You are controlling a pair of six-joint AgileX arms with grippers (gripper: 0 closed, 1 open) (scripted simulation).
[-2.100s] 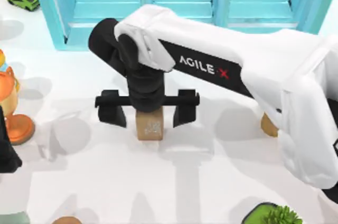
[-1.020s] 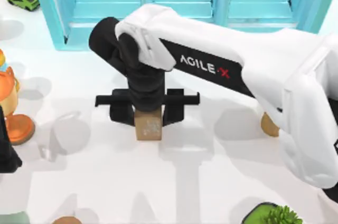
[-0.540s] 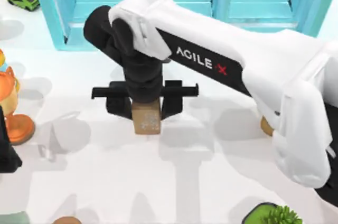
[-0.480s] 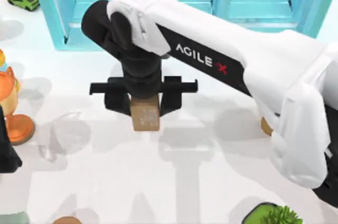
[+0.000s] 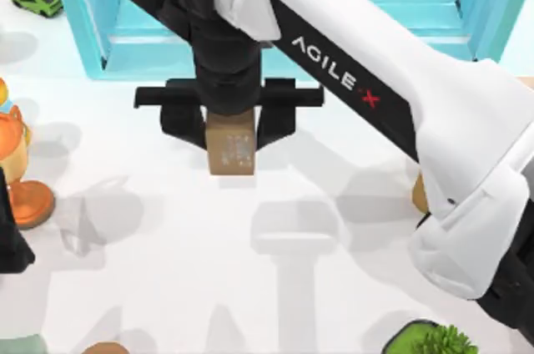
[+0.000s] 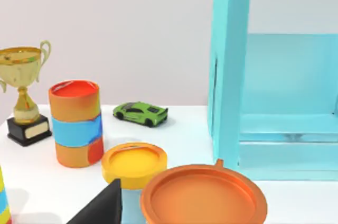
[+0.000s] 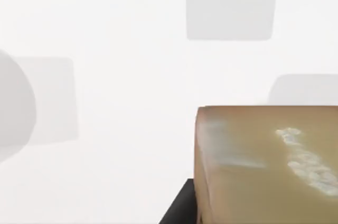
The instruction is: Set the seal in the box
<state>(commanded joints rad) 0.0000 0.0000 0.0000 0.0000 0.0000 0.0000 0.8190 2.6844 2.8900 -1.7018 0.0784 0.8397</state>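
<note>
Seal (image 5: 231, 146) is clamped between the two fingers of the right gripper (image 5: 230, 131) and appears raised off the table (image 5: 167, 270), judging by the shadow lying well below it in the top view; the right wrist view shows bare white surface beneath the block. Pickup looks complete; carrying and setting down remain. Box cannot be identified in these views, so the drop point is unconfirmed. Shelf unit (image 5: 142, 3) stands close behind the raised gripper, limiting room that way. Open table lies toward the near side. Left gripper (image 5: 10, 237) sits parked at the left edge, its state undeterminable.
</note>
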